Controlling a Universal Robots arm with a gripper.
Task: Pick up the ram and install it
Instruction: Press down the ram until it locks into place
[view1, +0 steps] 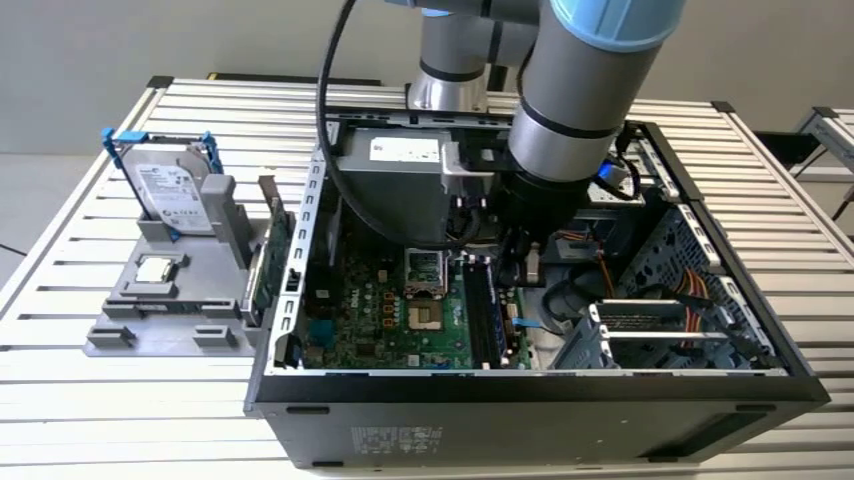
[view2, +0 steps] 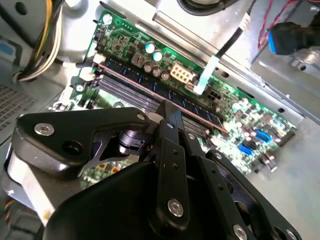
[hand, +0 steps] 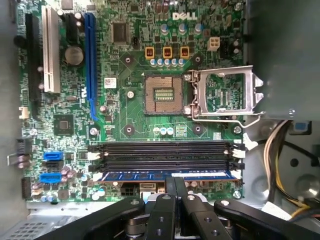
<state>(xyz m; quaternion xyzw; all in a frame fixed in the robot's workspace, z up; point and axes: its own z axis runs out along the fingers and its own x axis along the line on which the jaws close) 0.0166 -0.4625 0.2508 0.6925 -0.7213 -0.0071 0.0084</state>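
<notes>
Claw (hand: 175, 192) is right over the ram (hand: 165, 175), fingers (hand: 168, 186) together w/ no visible gap, tips at the stick's upper edge; whether they pinch it or just press on it can't be told. Ram sits in the slot nearest the board edge, lying level along the slot, w/ empty black slots (hand: 165, 155) beside it. Judged step: install, seating phase, pickup done. Next move calls for a straight, even push so both end latches (hand: 239, 152) catch, no tilt. First wrist view shows, past the slots, the open CPU socket (hand: 164, 93) and its raised frame (hand: 226, 95); second wrist view gives the ram (view2: 165, 92) edge-on and the claw (view2: 167, 112) linkage instead. Exterior view adds the arm (view1: 567, 110) reaching down into the case (view1: 534, 380), and further off a tray (view1: 167, 320) w/ a hard drive (view1: 174, 195) on the table (view1: 80, 200).
</notes>
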